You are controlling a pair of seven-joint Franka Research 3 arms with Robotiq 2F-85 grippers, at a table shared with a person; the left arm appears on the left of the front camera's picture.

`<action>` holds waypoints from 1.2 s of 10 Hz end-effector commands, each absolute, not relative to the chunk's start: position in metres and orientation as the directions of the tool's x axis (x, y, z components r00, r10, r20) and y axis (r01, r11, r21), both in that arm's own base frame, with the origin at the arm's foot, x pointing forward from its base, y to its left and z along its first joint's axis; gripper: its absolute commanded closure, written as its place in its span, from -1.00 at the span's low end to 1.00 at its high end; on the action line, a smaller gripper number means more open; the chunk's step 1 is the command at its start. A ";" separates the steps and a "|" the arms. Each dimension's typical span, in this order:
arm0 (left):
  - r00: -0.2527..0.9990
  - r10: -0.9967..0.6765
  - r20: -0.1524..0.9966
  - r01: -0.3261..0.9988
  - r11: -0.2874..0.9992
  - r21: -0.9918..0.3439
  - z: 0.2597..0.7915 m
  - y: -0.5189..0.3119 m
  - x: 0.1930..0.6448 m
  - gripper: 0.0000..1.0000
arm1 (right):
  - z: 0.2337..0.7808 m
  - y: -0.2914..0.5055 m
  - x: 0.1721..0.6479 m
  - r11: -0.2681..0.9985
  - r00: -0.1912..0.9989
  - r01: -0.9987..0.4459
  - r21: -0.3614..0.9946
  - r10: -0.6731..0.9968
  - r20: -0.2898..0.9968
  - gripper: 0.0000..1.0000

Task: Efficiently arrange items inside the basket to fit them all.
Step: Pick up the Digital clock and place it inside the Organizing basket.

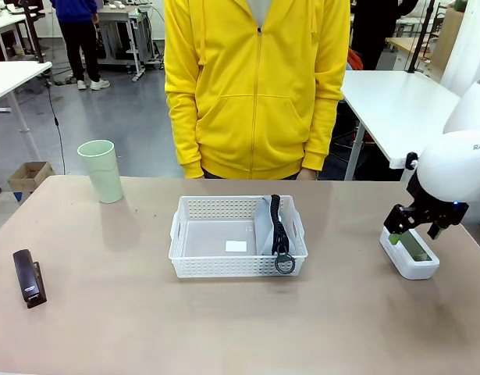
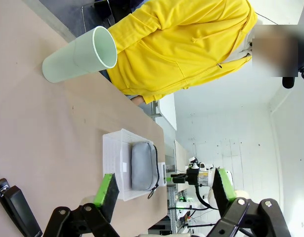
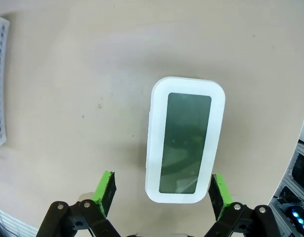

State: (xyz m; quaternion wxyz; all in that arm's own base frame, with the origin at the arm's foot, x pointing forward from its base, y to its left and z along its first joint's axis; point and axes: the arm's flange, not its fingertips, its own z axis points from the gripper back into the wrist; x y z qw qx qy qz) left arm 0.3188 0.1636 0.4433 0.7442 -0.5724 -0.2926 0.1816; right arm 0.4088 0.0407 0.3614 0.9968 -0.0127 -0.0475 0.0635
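The right claw (image 3: 161,193) is spread wide and holds nothing. It hangs just above the white boxy device with a dark greenish screen (image 3: 185,138), which lies flat on the beige counter (image 3: 82,59). Seen along the fingers, the device's near short end sits between the two green pads (image 3: 106,190), one on each side. Whether either pad touches the casing cannot be told. Off to this claw's left, well apart from the device, is the small white rectangular plastic basket with lattice sides (image 1: 224,268).

The left claw (image 2: 164,187) is also fully spread and empty, raised above the counter. The basket lies ahead of it, between its fingers. Inside the basket, at the end nearer the right claw, the grey pencil pouch with a black zipper strip and ring (image 1: 269,225) stands on its long edge. A small white label (image 1: 236,246) sits on the bare floor beside the pouch. The black stapler (image 2: 16,210) lies on the counter close beside the left claw. The pale green tumbler cup (image 2: 80,55) stands upright farther ahead of that claw, well apart from the basket. A person in a yellow zip hoodie (image 1: 255,86) stands beyond the counter's far edge, behind the basket.
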 end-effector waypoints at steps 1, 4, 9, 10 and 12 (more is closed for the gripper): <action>0.767 0.595 0.241 0.082 0.283 -0.956 0.443 0.164 0.316 -1.00 | 0.361 0.042 0.420 0.990 0.991 -0.101 -0.094 0.109 0.078 -1.00; 0.767 0.595 0.241 0.082 0.283 -0.956 0.443 0.164 0.316 -1.00 | 0.334 0.040 0.433 0.991 0.992 -0.123 -0.060 0.124 0.023 -1.00; 0.767 0.595 0.241 0.082 0.283 -0.956 0.443 0.164 0.316 -1.00 | 0.310 0.027 0.443 0.994 0.998 -0.058 -0.092 0.058 -0.004 -1.00; 0.767 0.595 0.241 0.082 0.283 -0.956 0.443 0.164 0.316 -1.00 | 0.314 0.024 0.442 0.994 0.998 -0.054 -0.091 0.055 0.007 -1.00; 0.767 0.595 0.241 0.082 0.283 -0.956 0.443 0.164 0.316 -1.00 | 0.320 0.024 0.441 0.995 0.998 -0.060 -0.075 0.062 0.024 -1.00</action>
